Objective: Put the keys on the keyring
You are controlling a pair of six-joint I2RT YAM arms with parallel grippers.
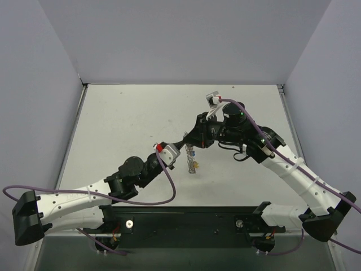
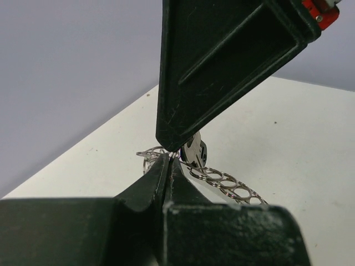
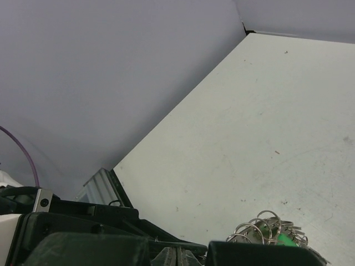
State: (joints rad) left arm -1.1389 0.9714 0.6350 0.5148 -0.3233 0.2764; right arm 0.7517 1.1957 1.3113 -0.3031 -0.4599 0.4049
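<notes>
My left gripper (image 2: 169, 159) is shut on the rim of the keyring (image 2: 228, 183), a silvery ring with a chain-like edge held high above the table. My right gripper (image 2: 173, 145) comes down from above, tip to tip with the left one. It looks shut on a small key (image 2: 195, 153) with a dark head that hangs against the ring. In the top view both grippers meet at the table's middle, left (image 1: 179, 148) and right (image 1: 189, 141), with the keyring (image 1: 193, 164) and keys dangling below them. The right wrist view shows shut fingertips (image 3: 175, 257) and a bunch of keys (image 3: 269, 230), one green-headed.
The white table (image 1: 130, 124) is walled by grey panels on three sides. A black rail (image 1: 186, 217) carrying the arm bases runs along the near edge. A purple cable (image 1: 90, 195) loops beside the left arm.
</notes>
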